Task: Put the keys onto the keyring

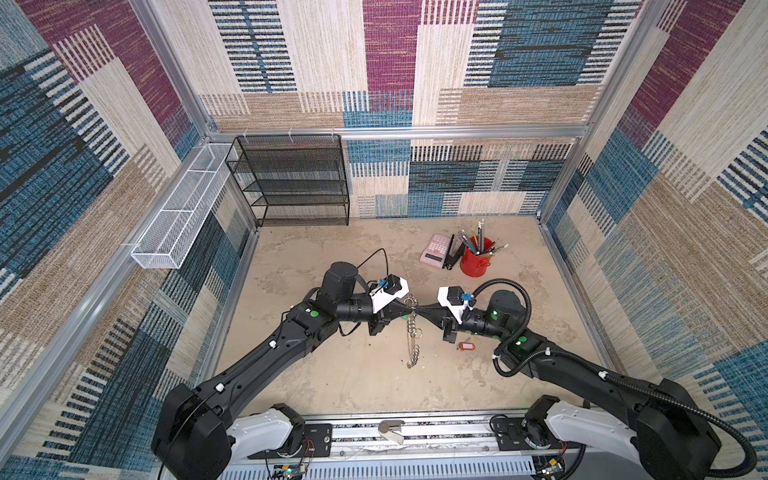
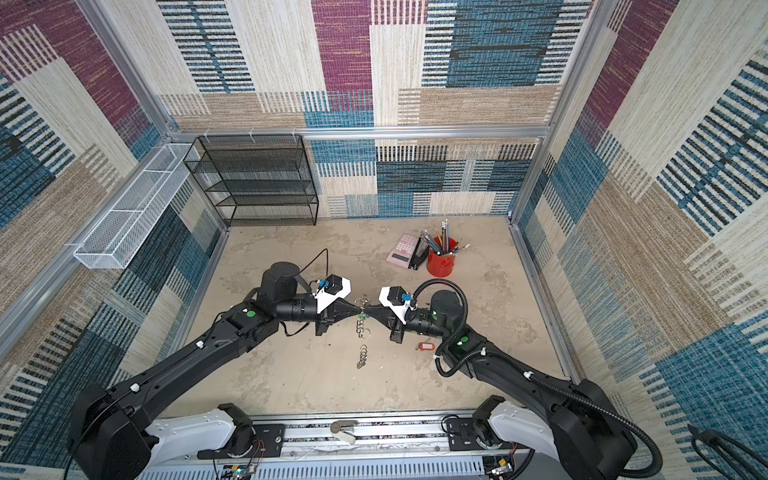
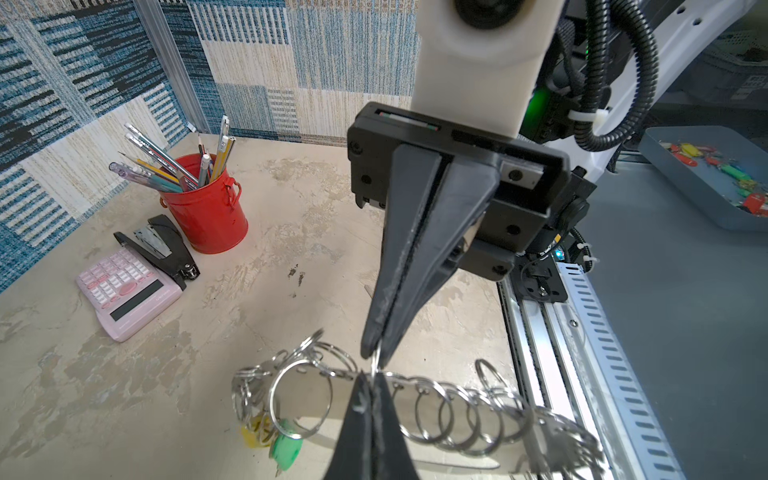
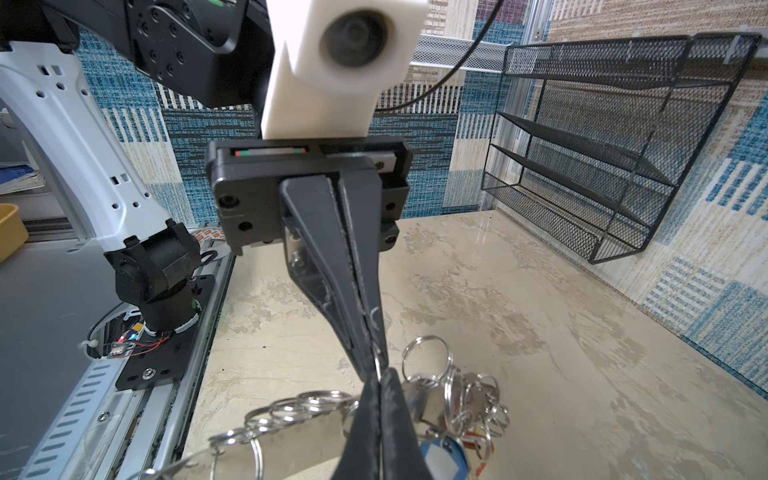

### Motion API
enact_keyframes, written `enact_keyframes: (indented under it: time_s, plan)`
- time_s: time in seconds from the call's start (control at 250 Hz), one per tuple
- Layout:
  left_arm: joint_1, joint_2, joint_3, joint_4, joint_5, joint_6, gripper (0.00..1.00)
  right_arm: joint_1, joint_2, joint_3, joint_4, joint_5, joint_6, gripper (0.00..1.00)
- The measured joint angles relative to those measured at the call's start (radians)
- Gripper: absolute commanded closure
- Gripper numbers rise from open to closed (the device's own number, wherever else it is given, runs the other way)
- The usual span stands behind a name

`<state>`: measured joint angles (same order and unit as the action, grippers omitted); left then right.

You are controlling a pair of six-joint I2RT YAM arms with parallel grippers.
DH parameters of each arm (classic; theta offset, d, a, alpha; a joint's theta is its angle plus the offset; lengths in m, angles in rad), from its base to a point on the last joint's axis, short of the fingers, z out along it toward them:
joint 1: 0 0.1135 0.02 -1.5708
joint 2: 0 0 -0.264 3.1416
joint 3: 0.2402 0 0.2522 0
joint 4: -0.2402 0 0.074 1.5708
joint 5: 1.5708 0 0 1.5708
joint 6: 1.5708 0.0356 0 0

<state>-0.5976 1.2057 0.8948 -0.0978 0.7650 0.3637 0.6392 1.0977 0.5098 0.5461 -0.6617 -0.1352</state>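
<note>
left end effector (image 1: 409,310) and right end effector (image 1: 419,311) pinch the keyring (image 1: 411,334) above open table (image 1: 332,374).

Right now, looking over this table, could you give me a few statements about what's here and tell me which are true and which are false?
1. The left gripper and the right gripper both pinch the keyring, tip to tip. True.
2. No key lies loose on the table. False: a key with a red tag lies there, near the right arm.
3. The red pot holds pencils. True.
4. The calculator is black. False: it is pink; the stapler beside it is black.
5. A green tag and a yellow tag hang from the keyring. True.
</note>
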Motion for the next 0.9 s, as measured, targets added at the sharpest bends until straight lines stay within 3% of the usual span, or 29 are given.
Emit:
enact_keyframes:
  time_s: [0.1, 0.308, 0.464, 0.628, 0.776, 0.9]
  plan:
    - [0.0, -0.002, 0.0, 0.0, 0.0, -0.005, 1.0, 0.0, 0.001, 0.0, 0.003, 0.0, 0.004, 1.0]
    - [-0.001, -0.017, -0.021, 0.027, -0.005, -0.047, 1.0, 0.001, -0.006, -0.004, 0.019, -0.01, 0.027, 0.69]
    - [0.0, -0.032, -0.035, 0.043, -0.026, -0.066, 1.0, 0.0, -0.029, -0.014, 0.036, -0.011, 0.052, 0.57]
    - [0.0, -0.061, -0.067, 0.08, -0.033, -0.101, 1.0, -0.017, -0.051, -0.028, 0.055, -0.026, 0.088, 0.55]
    - [0.0, -0.087, -0.107, 0.154, -0.034, -0.161, 1.0, -0.054, -0.053, -0.042, 0.072, -0.064, 0.143, 0.61]
    - [0.0, -0.105, -0.153, 0.249, -0.034, -0.234, 1.0, -0.085, -0.042, -0.042, 0.108, -0.107, 0.198, 0.71]
